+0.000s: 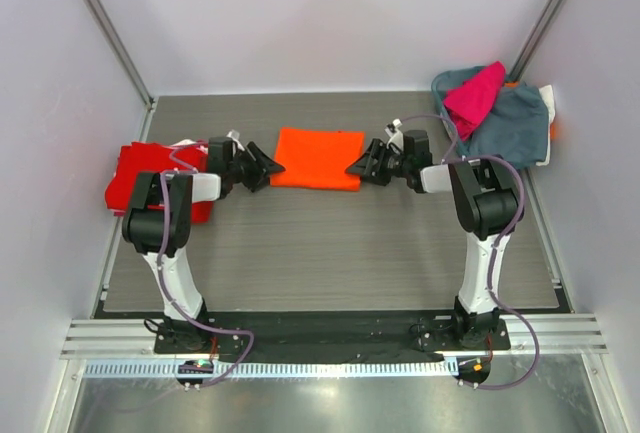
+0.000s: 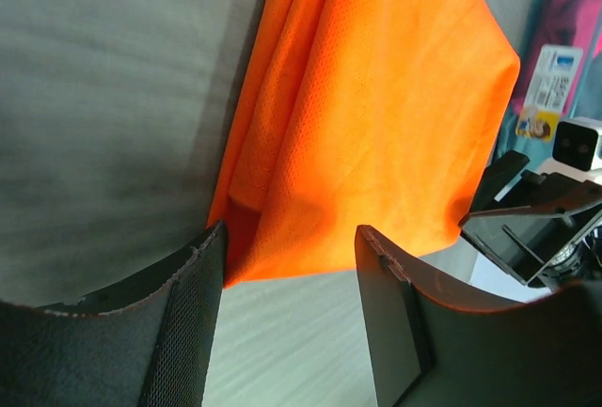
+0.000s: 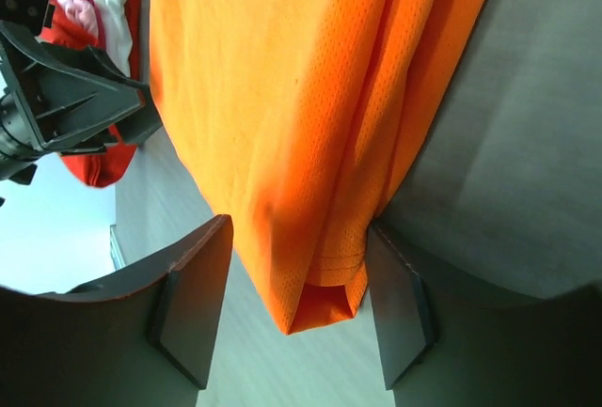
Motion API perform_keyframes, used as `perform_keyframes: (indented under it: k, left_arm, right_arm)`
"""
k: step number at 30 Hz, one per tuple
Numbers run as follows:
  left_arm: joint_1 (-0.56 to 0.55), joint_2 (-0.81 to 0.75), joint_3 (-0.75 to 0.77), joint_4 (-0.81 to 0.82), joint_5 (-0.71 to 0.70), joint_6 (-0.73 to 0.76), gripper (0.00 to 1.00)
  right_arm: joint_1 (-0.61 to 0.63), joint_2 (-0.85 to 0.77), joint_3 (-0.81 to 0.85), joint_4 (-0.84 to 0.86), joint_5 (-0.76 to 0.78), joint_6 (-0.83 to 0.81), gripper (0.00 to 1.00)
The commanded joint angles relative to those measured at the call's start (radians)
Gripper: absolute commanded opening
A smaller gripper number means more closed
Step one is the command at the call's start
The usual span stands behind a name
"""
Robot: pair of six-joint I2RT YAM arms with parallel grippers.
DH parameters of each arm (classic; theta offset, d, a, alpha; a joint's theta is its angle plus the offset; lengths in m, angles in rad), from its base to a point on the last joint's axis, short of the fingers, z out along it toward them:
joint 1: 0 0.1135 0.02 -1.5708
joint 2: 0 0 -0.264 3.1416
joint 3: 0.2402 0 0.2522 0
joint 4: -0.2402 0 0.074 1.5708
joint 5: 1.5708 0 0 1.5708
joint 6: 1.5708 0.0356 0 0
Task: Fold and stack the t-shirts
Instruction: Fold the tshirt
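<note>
The bright orange t-shirt [image 1: 320,158] lies folded flat in the middle of the table. My left gripper [image 1: 272,168] is open at its left edge; in the left wrist view [image 2: 290,266] the shirt's near corner [image 2: 376,116] lies just in front of the spread fingers. My right gripper [image 1: 355,166] is open at its right edge; in the right wrist view [image 3: 296,275] a folded corner of the shirt [image 3: 301,97] sits between the fingers, untouched. The red t-shirt [image 1: 135,178] lies at the far left, partly under my left arm. The magenta t-shirt [image 1: 475,93] lies on a pile at the back right.
A grey-blue garment [image 1: 515,128] lies under the magenta shirt in a teal bin with a white label in the back right corner. White walls close in the table on the left, back and right. The dark mat [image 1: 330,253] is bare in front of the orange shirt.
</note>
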Motion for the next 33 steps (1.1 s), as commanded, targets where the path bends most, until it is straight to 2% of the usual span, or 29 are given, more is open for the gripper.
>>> perform_keyframes:
  k: [1,3,5,8,13,16,23,28,33]
  left_arm:
    - [-0.005,-0.076,-0.062,0.091,0.056,0.01,0.58]
    - [-0.004,-0.102,-0.09,0.1,0.063,0.021,0.57]
    - [-0.005,-0.113,-0.102,0.094,0.069,0.033,0.56]
    - [-0.004,-0.136,-0.134,0.1,0.092,0.035,0.51]
    - [-0.005,-0.214,-0.213,0.099,0.089,0.053,0.47]
    - [-0.005,-0.241,-0.236,0.048,0.063,0.101,0.46]
    - [-0.004,-0.228,-0.227,0.031,0.04,0.127,0.46]
    - [-0.005,-0.174,-0.158,-0.006,0.034,0.131,0.45]
    - [-0.005,-0.136,-0.119,-0.013,0.043,0.128,0.38]
  right_arm:
    - [0.005,-0.089,-0.105,0.076,0.01,0.012,0.65]
    - [0.006,-0.115,-0.144,0.111,0.005,0.016,0.71]
    - [0.009,-0.15,-0.182,0.113,0.005,0.012,0.72]
    - [0.015,-0.196,-0.233,0.109,0.005,0.003,0.69]
    - [0.017,-0.287,-0.342,0.112,0.032,-0.01,0.58]
    - [0.019,-0.339,-0.388,0.141,0.048,-0.019,0.57]
    - [0.017,-0.307,-0.348,0.112,0.069,-0.068,0.54]
    - [0.02,-0.278,-0.299,0.067,0.126,-0.126,0.53]
    - [0.02,-0.238,-0.266,0.064,0.132,-0.139,0.48]
